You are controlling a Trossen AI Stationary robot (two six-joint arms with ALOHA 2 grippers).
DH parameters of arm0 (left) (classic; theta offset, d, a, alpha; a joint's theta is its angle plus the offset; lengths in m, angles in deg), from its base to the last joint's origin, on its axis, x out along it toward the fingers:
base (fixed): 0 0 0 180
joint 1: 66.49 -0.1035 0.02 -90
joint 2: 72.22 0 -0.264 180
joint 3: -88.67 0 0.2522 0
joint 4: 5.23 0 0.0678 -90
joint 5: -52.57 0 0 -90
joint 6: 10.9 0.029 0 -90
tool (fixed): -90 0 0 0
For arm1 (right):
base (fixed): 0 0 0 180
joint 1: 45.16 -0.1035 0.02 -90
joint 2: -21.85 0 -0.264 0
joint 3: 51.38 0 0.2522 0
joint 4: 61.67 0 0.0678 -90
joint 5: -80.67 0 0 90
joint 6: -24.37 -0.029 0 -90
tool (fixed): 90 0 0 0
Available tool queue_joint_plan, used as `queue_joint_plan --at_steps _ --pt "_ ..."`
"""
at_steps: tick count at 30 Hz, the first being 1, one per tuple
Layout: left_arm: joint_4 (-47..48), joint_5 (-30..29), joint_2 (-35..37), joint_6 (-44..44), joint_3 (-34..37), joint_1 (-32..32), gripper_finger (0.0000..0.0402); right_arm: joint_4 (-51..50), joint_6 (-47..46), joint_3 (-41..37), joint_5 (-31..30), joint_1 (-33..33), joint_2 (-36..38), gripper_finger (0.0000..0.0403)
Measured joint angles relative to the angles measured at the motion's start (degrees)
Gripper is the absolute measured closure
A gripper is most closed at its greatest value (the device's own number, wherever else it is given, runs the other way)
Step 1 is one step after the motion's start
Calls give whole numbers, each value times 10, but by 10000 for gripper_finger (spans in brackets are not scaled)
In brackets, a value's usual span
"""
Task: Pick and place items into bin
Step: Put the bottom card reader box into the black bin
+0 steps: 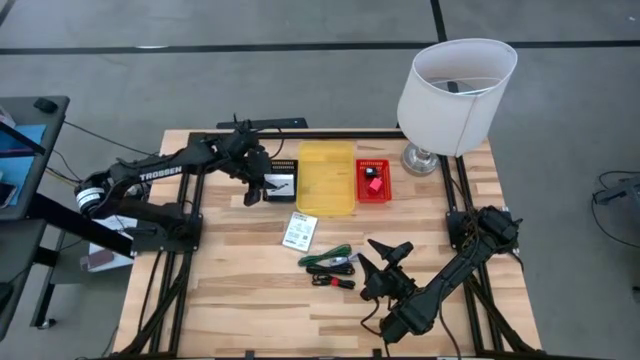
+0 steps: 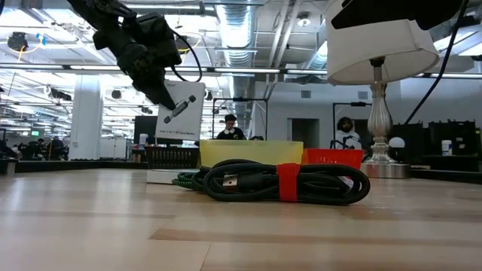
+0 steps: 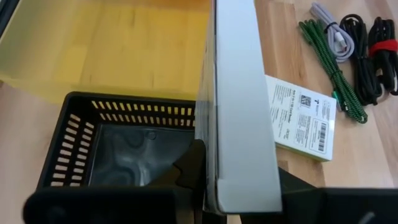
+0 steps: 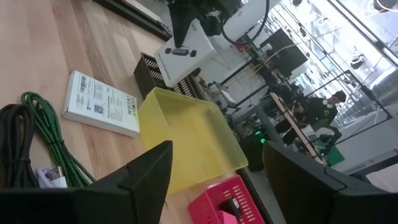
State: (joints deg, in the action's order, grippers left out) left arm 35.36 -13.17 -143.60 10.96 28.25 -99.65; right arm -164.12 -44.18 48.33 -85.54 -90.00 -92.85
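Holding white box [image 3: 239, 124] above black basket [image 3: 74, 146], left fingers [image 3: 189, 171] clamped, right fingers [image 4: 146, 171] spread empty, near cables [image 1: 330, 265] on tabletop [image 1: 230, 300].

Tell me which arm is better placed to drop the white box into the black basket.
Left. Its hand already grips the white box directly above the black basket; the right hand waits open near the cables.

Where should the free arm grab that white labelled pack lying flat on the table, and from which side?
Grip the white labelled pack across its two long edges, coming straight down from above. It lies flat, label up, clear of the yellow bin and the cables, so only its thin sides offer opposing faces. The open right gripper is nearest.
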Motion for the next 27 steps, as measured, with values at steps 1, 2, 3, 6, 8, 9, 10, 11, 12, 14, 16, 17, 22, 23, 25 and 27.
queue_joint_plan --at_steps 1,2,3,6,8,9,10,11,12,14,16,17,22,23,25,27 --pt "1 -1 0 -1 0 2 351 0 0 0 0 0 0 159" --pt "1 -1 0 -1 0 3 351 0 0 0 0 0 0 159" --pt "1 -1 0 -2 0 4 351 0 0 0 0 0 0 159" --pt "1 -1 0 -2 0 7 351 0 0 0 0 0 0 159" --pt "2 -1 0 1 0 9 349 0 0 0 0 0 0 159" --pt "1 0 0 3 0 10 348 0 0 0 0 0 0 159" --pt "1 2 0 4 0 11 348 0 0 0 0 0 0 159" --pt "1 3 0 5 0 11 346 0 0 0 0 0 0 159" --pt "1 3 0 5 0 12 345 0 0 0 0 0 0 159" --pt "2 3 0 5 0 13 342 0 0 0 0 0 0 159" --pt "2 3 0 5 0 13 337 0 0 0 0 0 0 159" --pt "2 3 0 5 0 12 335 0 0 0 0 0 0 159" --pt "8 0 0 5 0 12 324 1 0 0 0 0 0 159" --pt "7 -2 0 5 1 12 322 1 0 0 0 0 0 159" --pt "0 -5 0 4 9 12 317 1 0 0 0 0 0 159" --pt "-12 -6 0 2 25 12 312 1 0 0 0 0 0 159"
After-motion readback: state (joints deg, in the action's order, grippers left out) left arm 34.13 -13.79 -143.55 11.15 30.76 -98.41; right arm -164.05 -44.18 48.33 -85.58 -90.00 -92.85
